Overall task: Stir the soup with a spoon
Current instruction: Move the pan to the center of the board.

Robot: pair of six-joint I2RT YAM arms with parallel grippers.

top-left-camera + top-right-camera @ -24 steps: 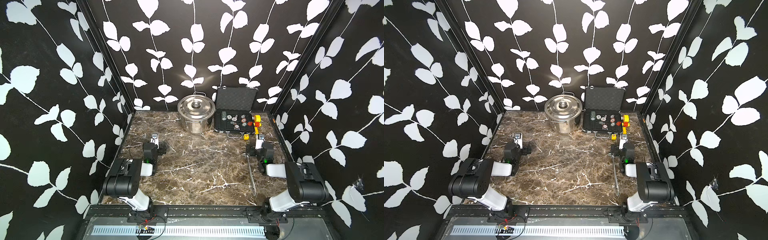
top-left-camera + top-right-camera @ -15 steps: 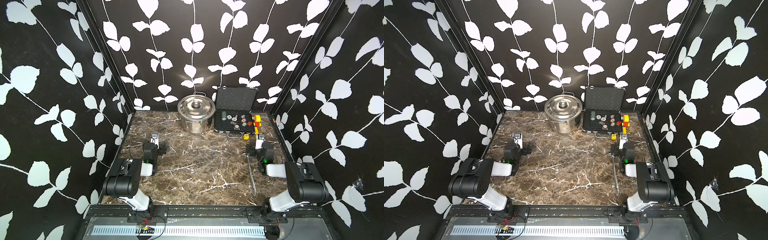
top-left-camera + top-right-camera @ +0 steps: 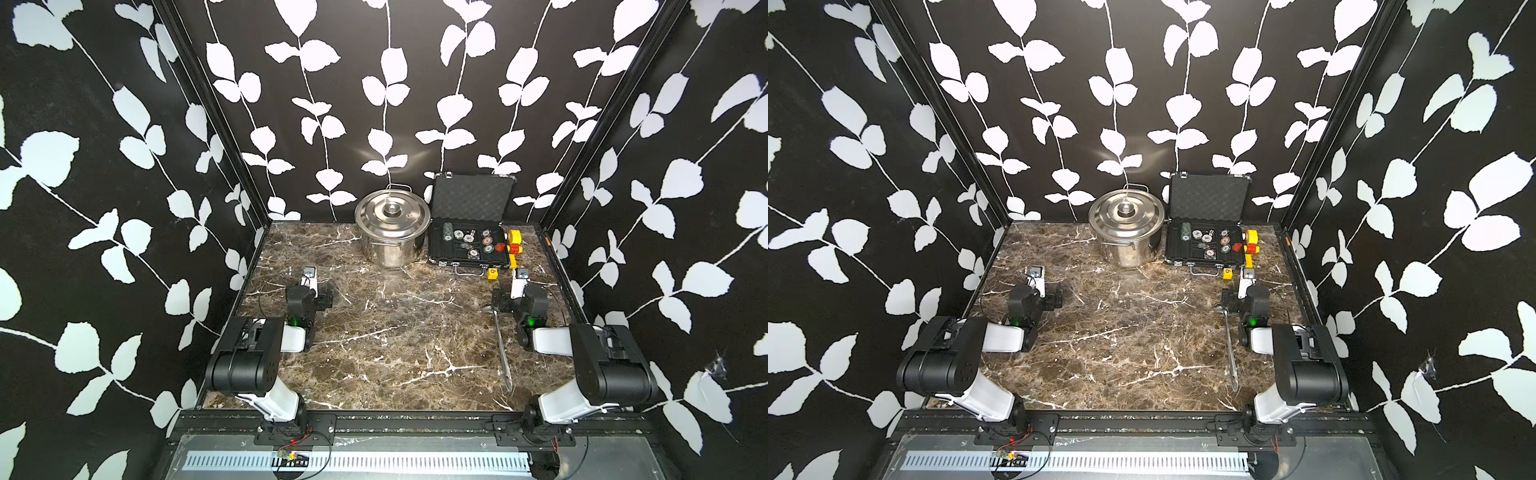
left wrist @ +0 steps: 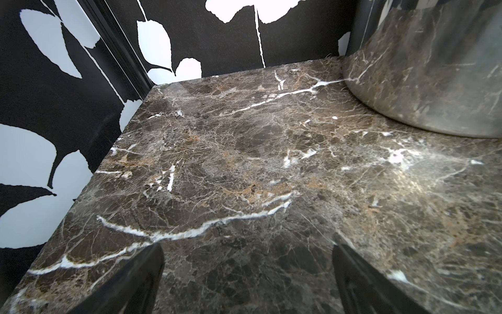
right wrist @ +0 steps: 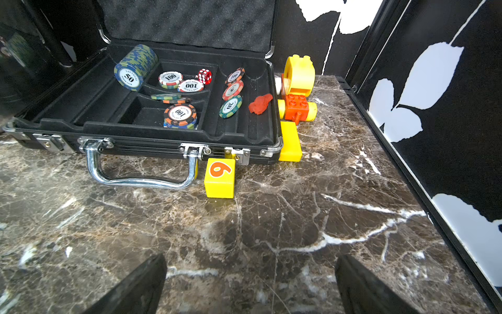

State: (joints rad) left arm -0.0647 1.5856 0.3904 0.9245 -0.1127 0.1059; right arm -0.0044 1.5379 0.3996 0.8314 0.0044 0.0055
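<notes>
The soup is a shiny steel stockpot (image 3: 392,245) (image 3: 1126,249) at the back centre of the marble table, with its flat knobbed lid (image 3: 390,212) on, so the inside is hidden. Its mirrored wall (image 4: 434,68) fills a corner of the left wrist view. The spoon (image 3: 501,349) (image 3: 1230,349), a long steel ladle, lies flat on the right side, its bowl beside my right arm's wrist. My left gripper (image 4: 247,250) (image 3: 316,291) is open over bare marble at the left. My right gripper (image 5: 251,261) (image 3: 513,295) is open too, nothing between its fingers (image 5: 141,288).
An open black case (image 3: 469,249) (image 5: 81,108) with poker chips and a red die stands right of the pot. A yellow cube marked 6 (image 5: 219,178) and yellow and orange toy blocks (image 5: 297,81) sit by the case's right end. Black leaf-patterned walls enclose three sides.
</notes>
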